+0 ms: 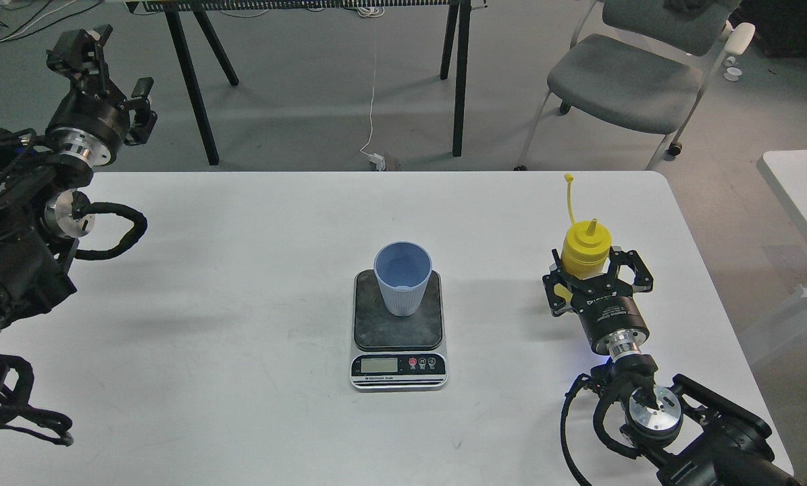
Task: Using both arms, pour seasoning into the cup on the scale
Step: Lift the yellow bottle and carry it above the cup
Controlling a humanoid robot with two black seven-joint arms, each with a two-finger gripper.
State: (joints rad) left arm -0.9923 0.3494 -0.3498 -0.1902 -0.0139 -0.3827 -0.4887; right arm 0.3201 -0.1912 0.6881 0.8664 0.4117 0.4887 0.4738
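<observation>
Seasoning bottle [585, 251]: you see the yellow squeeze bottle upright on the white table [241, 283], on the right side and well apart from the scale. Its cone nozzle points up; the thin cap strap rises from the neck to the upper left.

Right gripper [593, 273]: your right arm comes in from the lower right corner. Its black fingers stand on both sides of the bottle's upper body, and the hand hides most of what is below. They bracket the bottle closely, but you cannot tell whether they press on it or are only spread beside it.

Cup [403, 278]: light blue ribbed tumbler, upright, mouth open to you, standing on the rear half of the scale platform.

Scale [398, 329]: flat, at the centre of the table, dark platform behind, silver front with display and buttons facing you. The display reading is too small to make out.

Left gripper [99, 64]: your left arm is raised at the upper left, beyond the table's far-left corner. Fingers spread apart, holding nothing.

Background: grey chair [636, 74] on the floor past the table's far right corner; black table legs [194, 88] behind.
</observation>
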